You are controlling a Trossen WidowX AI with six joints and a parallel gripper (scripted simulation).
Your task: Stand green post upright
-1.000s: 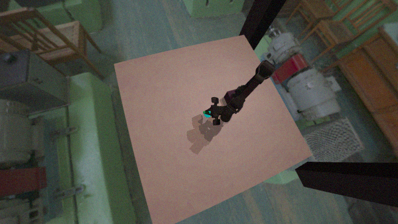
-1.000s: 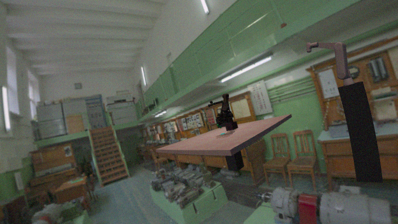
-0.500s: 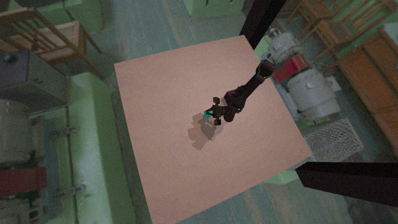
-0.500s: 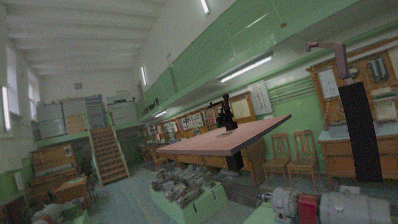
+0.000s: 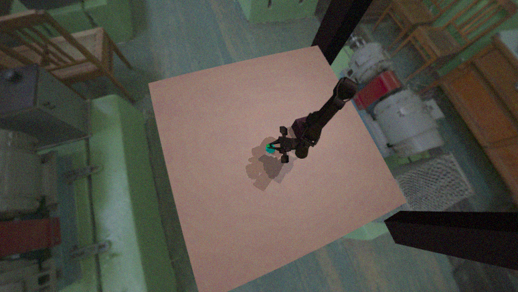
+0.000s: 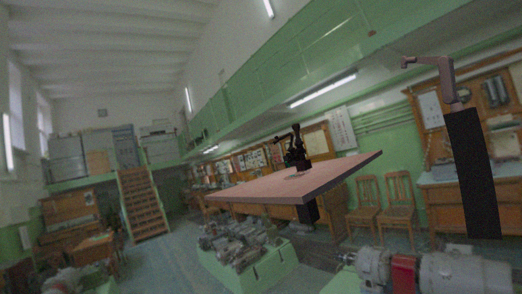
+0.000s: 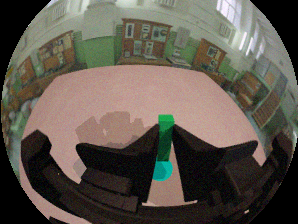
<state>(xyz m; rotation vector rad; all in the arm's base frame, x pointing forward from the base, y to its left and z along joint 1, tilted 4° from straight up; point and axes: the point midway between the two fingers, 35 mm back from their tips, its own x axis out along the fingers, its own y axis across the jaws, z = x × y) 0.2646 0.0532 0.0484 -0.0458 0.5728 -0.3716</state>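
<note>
no readable text, labels, brands or numbers anywhere, white wall charts (image 6: 340,127) at about two o'clock of the exterior view too blurred to read, small posters on the orange wooden wall panels (image 6: 251,159) likewise illegible

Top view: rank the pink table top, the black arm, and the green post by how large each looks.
1. Pink table top, by far the largest.
2. Black arm.
3. Green post, only a small patch showing at the gripper, which is shut on it.
</note>
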